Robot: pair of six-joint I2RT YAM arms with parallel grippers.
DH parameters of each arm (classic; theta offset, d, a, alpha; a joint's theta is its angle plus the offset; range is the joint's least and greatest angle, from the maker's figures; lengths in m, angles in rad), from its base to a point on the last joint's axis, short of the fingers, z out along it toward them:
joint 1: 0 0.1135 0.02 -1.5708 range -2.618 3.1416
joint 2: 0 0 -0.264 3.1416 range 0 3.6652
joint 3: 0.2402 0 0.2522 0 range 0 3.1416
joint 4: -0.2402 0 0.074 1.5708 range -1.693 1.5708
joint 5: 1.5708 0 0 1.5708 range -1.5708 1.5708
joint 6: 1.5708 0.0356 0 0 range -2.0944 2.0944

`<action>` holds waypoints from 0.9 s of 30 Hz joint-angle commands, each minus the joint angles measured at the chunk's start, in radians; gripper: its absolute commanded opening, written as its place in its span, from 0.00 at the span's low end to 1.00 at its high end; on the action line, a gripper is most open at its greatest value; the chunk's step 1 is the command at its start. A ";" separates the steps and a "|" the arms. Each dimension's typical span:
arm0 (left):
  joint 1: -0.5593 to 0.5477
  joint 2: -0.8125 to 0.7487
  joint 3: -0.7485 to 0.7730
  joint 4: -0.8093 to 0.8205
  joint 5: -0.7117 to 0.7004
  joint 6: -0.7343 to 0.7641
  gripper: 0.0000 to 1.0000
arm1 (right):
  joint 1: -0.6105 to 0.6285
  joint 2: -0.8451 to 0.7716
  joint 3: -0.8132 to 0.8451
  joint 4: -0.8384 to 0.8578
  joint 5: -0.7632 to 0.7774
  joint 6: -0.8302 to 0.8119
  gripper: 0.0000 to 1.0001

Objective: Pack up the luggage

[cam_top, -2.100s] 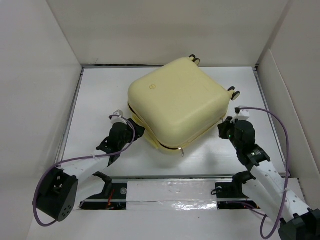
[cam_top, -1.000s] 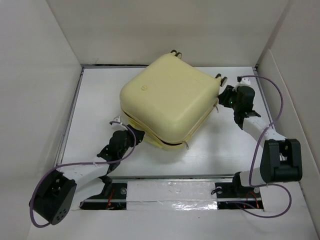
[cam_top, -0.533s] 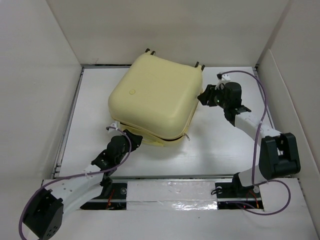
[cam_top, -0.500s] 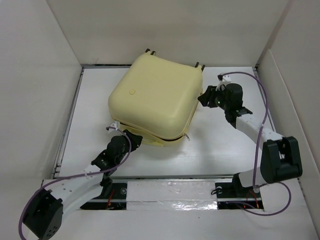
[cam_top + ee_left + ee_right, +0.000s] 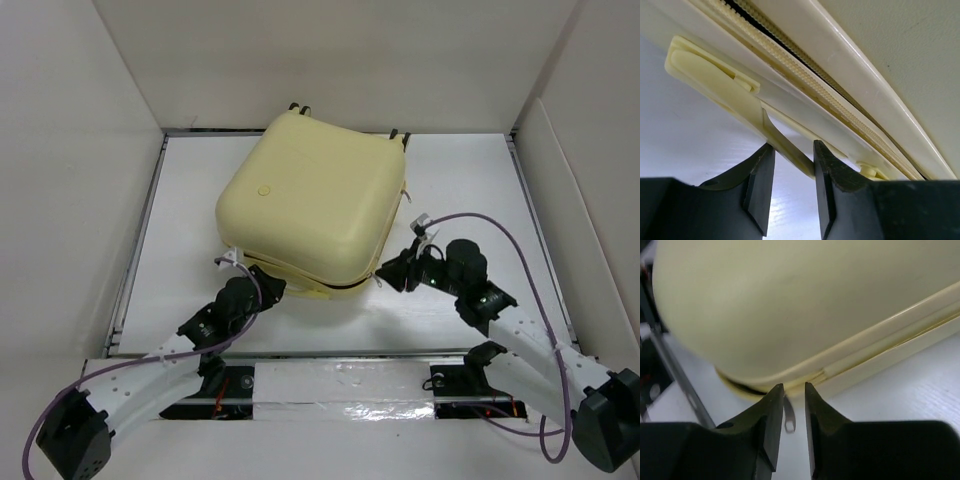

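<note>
- The luggage (image 5: 320, 200), a pale-yellow hard-shell case with rounded corners, lies flat and closed on the white desk (image 5: 470, 190), turned at an angle, its near corner pointing between the two robot arms.
- Small caster wheels (image 5: 298, 107) peek over the case's far edge, next to the white back wall (image 5: 340, 60) of the enclosure.
- A small round embossed mark (image 5: 263, 187) sits on the upper shell towards its left side; it is too small in the overhead view for any lettering to be read.
- The left gripper (image 5: 793, 145) works at the case's near-left edge, its black fingers (image 5: 760, 185) open around the thin stem of the cream carry handle (image 5: 715, 75), which runs between them and meets only the right-hand one.
- Just above that handle, the zipper (image 5: 805, 80) runs along the seam between the two shells, its teeth plain in the left wrist view.
- The right gripper (image 5: 793, 386) is at the near-right side of the case, at the seam.
- Its jaws stand a narrow gap apart, with the small metal zipper pull (image 5: 789, 417) hanging between them; the pull appears not to be pinched, though the angle makes that hard to judge.
- A purple cable (image 5: 470, 217) loops above the right arm.
</note>
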 commanded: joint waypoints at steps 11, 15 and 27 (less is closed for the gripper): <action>-0.039 -0.126 0.188 -0.160 0.007 0.172 0.09 | 0.032 0.066 -0.087 0.151 -0.187 0.027 0.52; -0.055 -0.058 0.199 -0.080 0.107 0.241 0.00 | 0.032 0.111 -0.082 0.197 -0.179 0.026 0.43; -0.456 0.278 0.300 0.115 -0.074 0.221 0.00 | 0.032 0.122 -0.059 0.191 -0.155 0.024 0.00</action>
